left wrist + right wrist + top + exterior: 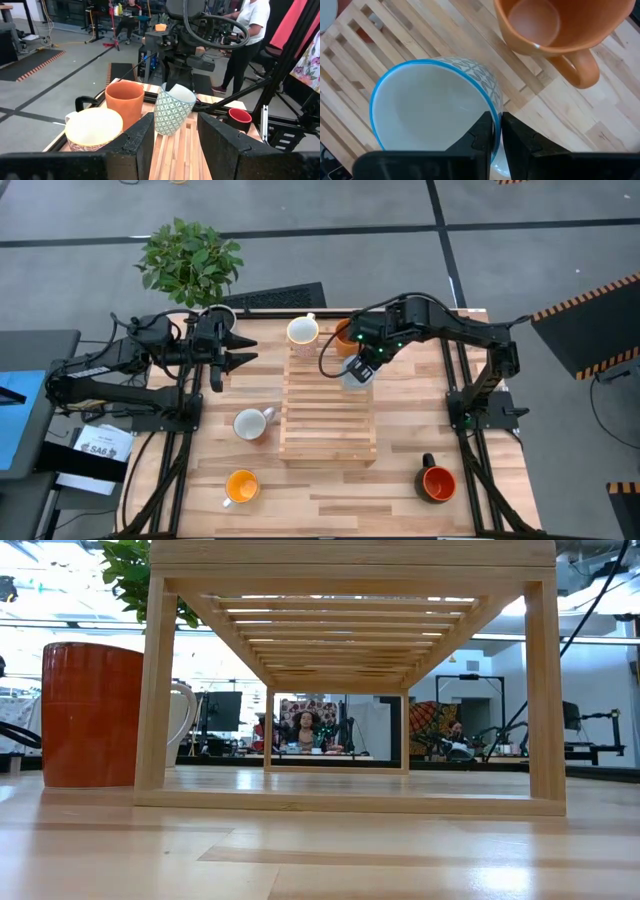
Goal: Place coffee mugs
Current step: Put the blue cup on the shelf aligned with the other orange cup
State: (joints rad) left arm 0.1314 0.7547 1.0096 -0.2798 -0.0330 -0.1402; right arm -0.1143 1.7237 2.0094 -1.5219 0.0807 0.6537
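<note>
You've got six mugs in the high view. One patterned mug (356, 373) with a blue rim sits tilted at the upper right of the slatted wooden rack (328, 402), just right of frame centre; the right gripper (362, 364) pinches its rim, one finger inside the rim and one outside, pressed on the wall. A cream mug (302, 330) sits at the rack's upper left corner. An orange mug (344, 333) stands just beside the gripped one, at the rack's upper right corner. A white mug (250, 423) is on the table left of the rack. A yellow-orange mug (241, 486) sits lower left. A red-orange mug with a black handle (437, 482) sits lower right.

Left gripper (238, 348) hovers at the upper left of the table (400, 490), fingers spread, holding nothing, apart from every mug.

One rack, two arms. One potted plant (190, 260) stands above the table's upper left corner in the frame.

Surface is light wood planks. The floor around it is grey with dark lines. In the low view you look under the rack to a room with screens and a seated person (303, 730). In the left wrist view a person in a white top (248, 30) stands at upper right.
</note>
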